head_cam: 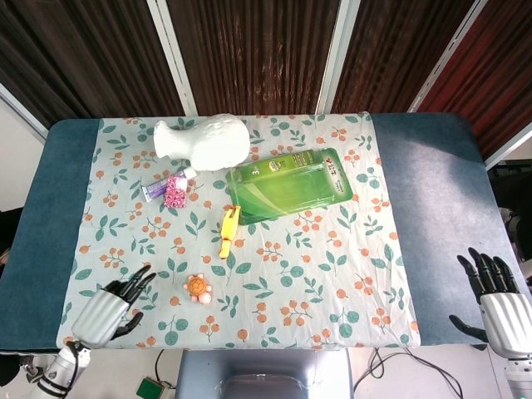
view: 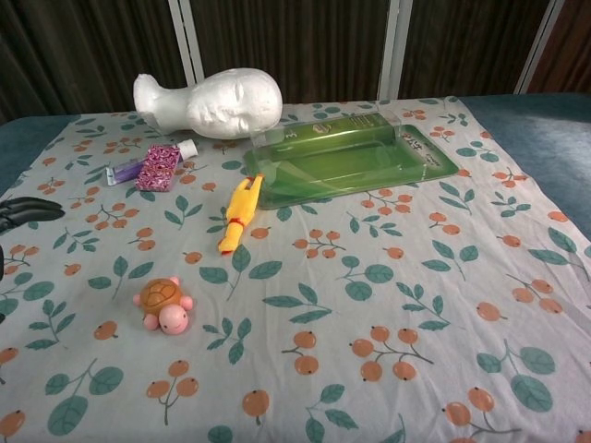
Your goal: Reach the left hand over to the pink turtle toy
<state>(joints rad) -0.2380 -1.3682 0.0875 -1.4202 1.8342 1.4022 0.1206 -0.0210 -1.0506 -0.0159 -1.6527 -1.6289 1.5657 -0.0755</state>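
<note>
The pink turtle toy (head_cam: 198, 288) with an orange-brown shell lies on the floral cloth near the table's front, also in the chest view (view: 163, 304). My left hand (head_cam: 108, 309) hovers over the front left of the cloth, fingers spread and holding nothing, a short way left of the turtle. Only its dark fingertips (view: 28, 211) show at the left edge of the chest view. My right hand (head_cam: 501, 303) stays at the front right over the blue table, fingers apart and holding nothing.
A white foam head (head_cam: 204, 141), a green package (head_cam: 288, 184), a yellow rubber chicken (head_cam: 228, 230), a purple tube (head_cam: 155, 189) and a pink sequin item (head_cam: 174, 193) lie farther back on the cloth (head_cam: 316, 274).
</note>
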